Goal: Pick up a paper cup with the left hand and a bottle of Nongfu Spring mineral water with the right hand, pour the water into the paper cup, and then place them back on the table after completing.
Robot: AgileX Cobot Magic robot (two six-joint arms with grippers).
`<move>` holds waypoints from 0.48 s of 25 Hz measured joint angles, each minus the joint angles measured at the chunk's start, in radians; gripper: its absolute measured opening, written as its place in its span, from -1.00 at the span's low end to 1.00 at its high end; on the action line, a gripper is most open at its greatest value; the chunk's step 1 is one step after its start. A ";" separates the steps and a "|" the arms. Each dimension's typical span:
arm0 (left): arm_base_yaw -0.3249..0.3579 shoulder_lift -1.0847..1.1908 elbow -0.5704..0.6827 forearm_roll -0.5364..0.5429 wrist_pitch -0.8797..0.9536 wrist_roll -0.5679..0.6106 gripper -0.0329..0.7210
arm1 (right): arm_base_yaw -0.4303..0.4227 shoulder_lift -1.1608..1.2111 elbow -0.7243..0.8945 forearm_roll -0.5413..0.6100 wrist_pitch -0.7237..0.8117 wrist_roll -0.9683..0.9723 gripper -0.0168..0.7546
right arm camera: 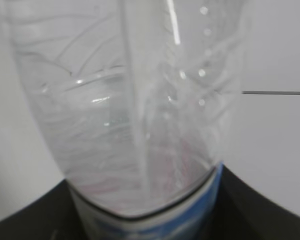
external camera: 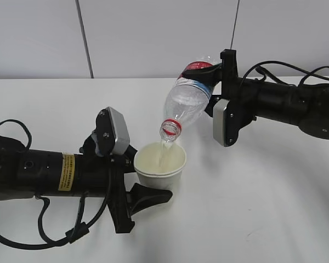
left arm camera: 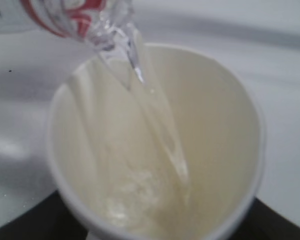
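Paper cup (external camera: 159, 164) sits centre of the exterior view, upright, gripped between the left hand's fingers (external camera: 132, 183), which close on its lower wall from the left; whether the cup base touches the white desk (external camera: 274, 208) can't be told. Right hand's fingers (external camera: 208, 74), upper right of centre, are clamped on the mineral water bottle (external camera: 186, 98) around its labelled body. Bottle is tilted neck-down to lower left, mouth w/ red ring just above the cup rim. Water (left arm camera: 160, 140) streams from the mouth into the cup, pooling at the bottom in the left wrist view.
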 joint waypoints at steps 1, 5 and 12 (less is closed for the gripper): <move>0.000 0.000 0.000 0.001 0.000 0.000 0.21 | 0.000 0.000 0.000 0.000 0.000 -0.007 0.05; 0.000 0.000 0.000 0.003 0.000 0.000 0.21 | 0.000 0.000 0.000 0.003 -0.001 -0.036 0.05; 0.000 0.001 0.000 0.004 0.005 0.000 0.21 | 0.000 0.000 0.000 0.009 -0.034 -0.046 0.05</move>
